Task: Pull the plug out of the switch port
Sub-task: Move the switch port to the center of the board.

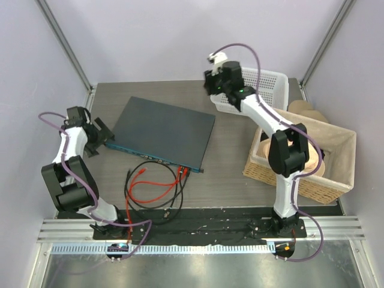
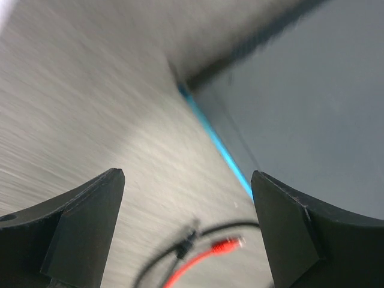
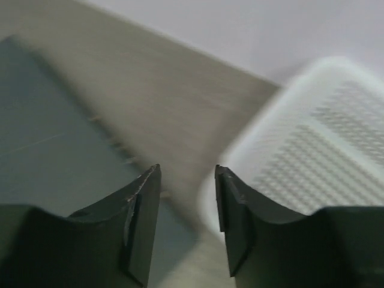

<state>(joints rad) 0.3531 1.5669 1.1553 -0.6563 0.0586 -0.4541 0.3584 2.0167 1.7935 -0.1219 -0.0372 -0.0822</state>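
The switch (image 1: 163, 128) lies flat mid-table, its bluish front edge (image 1: 150, 157) toward me. A red plug (image 1: 183, 170) and a black cable meet that edge near its right end. The red cable's (image 1: 157, 193) other plug (image 1: 141, 172) lies loose on the table. My left gripper (image 1: 103, 138) is open and empty, just off the switch's left corner. The left wrist view shows that corner (image 2: 312, 108), the blue edge (image 2: 219, 144) and the loose red plug (image 2: 228, 243) between its fingers (image 2: 187, 177). My right gripper (image 1: 211, 89) is open and empty above the switch's far right corner (image 3: 48, 162).
A white perforated basket (image 1: 264, 87) stands at the back right, beside my right gripper (image 3: 187, 169); it also shows in the right wrist view (image 3: 324, 144). A wicker basket (image 1: 336, 174) sits at the right. Black cable loops (image 1: 135, 198) lie in front of the switch.
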